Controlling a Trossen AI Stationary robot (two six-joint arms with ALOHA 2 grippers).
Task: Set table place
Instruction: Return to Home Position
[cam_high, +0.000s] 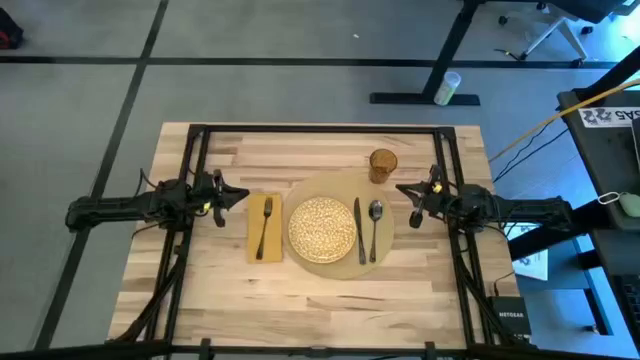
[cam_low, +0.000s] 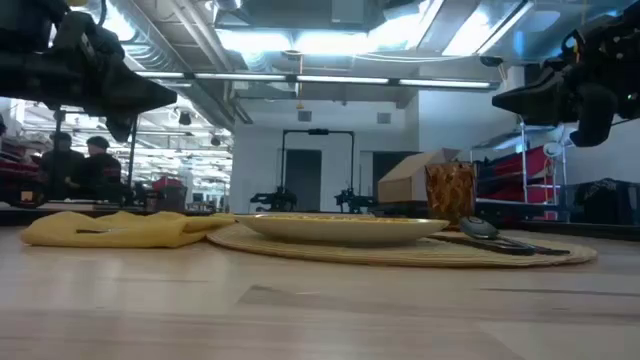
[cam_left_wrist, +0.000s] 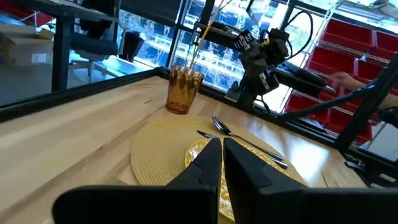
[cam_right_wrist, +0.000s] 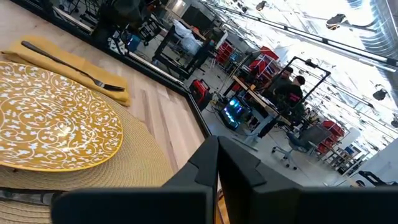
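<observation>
while both arms sit out at the side edges of the table (cam_high: 300, 150), neither tool has anything in it. the left tool (cam_high: 240, 194) hovers above the wood just beside the mustard napkin (cam_high: 253, 245), fingers pressed together with only a sliver between them, clenched on nothing. the right tool (cam_high: 405, 200) hangs off the opposite rim of the place mat (cam_high: 318, 187), near the amber cup (cam_high: 383, 165), its fingers likewise closed and empty. the place mat lies flat around the middle of the table, a little toward the right arm. on it rests the patterned yellow plate (cam_high: 322, 229), with a knife (cam_high: 359, 230) and then a spoon (cam_high: 375, 225) lying on the mat on the plate's right-arm side. the cup stands upright at the mat's far rim, beyond the spoon. a fork (cam_high: 265, 228) lies along the napkin, which sits at the mat's rim on the left-arm side; i cannot tell whether they touch.
</observation>
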